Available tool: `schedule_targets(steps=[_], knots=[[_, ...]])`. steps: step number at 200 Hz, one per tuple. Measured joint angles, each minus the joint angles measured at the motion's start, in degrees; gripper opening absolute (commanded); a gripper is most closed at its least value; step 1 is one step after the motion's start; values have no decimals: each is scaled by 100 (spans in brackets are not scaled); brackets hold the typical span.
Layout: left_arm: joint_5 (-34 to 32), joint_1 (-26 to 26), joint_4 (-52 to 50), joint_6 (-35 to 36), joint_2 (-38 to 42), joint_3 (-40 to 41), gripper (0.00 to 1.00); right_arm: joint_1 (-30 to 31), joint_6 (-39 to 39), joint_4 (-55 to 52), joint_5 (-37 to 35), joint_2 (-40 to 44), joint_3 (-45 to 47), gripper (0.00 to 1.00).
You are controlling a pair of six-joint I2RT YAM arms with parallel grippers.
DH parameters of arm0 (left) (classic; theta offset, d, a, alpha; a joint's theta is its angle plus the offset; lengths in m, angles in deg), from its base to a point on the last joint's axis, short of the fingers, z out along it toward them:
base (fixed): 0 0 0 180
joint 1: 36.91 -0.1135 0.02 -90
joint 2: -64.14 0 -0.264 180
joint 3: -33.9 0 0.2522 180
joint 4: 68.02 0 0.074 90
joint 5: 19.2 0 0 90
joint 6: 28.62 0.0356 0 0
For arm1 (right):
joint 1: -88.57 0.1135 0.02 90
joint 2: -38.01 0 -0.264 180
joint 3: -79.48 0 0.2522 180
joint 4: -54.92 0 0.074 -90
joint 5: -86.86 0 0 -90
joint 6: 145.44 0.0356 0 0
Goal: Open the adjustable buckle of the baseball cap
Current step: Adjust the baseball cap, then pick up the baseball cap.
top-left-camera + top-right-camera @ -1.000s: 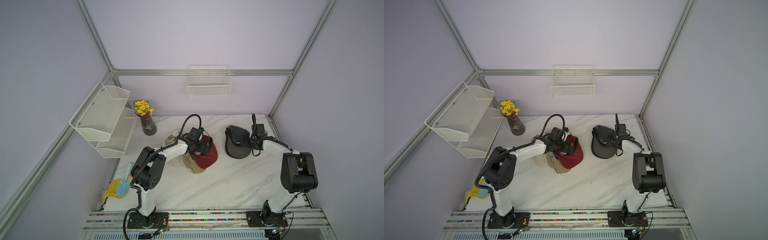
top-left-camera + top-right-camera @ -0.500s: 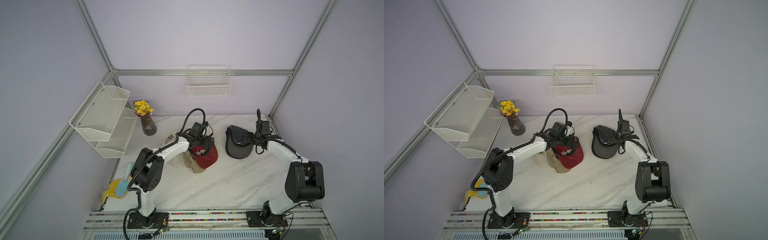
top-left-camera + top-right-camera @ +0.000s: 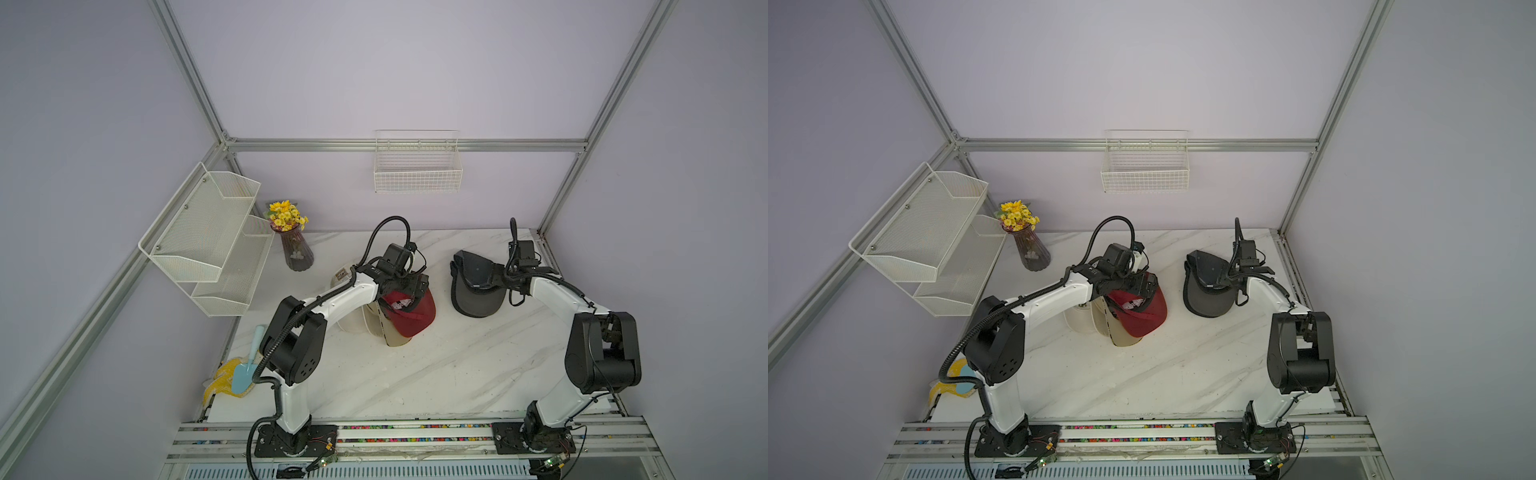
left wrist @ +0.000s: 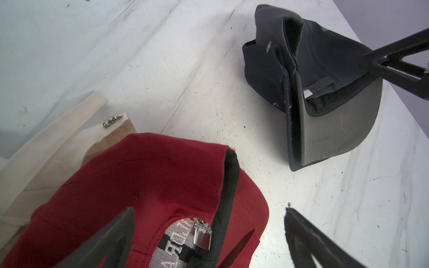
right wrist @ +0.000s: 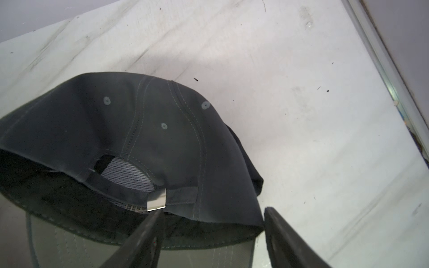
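Jaws lined up on cap buckles, nothing opened yet.
Left gripper (image 4: 209, 208) jaws gape fully, empty, straddling the red cap's (image 4: 151, 181) silver buckle (image 4: 202, 234) toward the bench's (image 3: 415, 374) back edge. Right gripper (image 5: 213, 210) jaws part-open, holding nothing, one fingertip (image 5: 153, 222) at the grey cap's (image 5: 139, 120) clasp (image 5: 157, 201), back right corner. Next, I'd judge: pinch the flap, lift.

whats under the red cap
A tan brim and a cream cap stick out from under the red cap. Their overlapped parts, and anything else beneath it, are covered.
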State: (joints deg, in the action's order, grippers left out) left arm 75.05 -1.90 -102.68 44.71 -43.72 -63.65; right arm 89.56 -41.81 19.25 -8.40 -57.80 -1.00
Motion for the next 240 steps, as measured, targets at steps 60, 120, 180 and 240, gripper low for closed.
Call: schedule_targets(steps=[60, 120, 180, 240], knots=[[0, 0, -7, 24, -2, -2, 100, 2, -31, 4, -94, -61, -37, 71], [0, 0, -68, 37, 140, 0, 100, 0, -81, 105, 48, -61, -37, 27], [-17, -17, -68, 44, 382, 0, 100, 0, -63, 129, 251, -9, -42, 0], [-63, -52, -114, 101, 590, 2, 100, 0, 28, 44, 743, 669, -352, 0]])
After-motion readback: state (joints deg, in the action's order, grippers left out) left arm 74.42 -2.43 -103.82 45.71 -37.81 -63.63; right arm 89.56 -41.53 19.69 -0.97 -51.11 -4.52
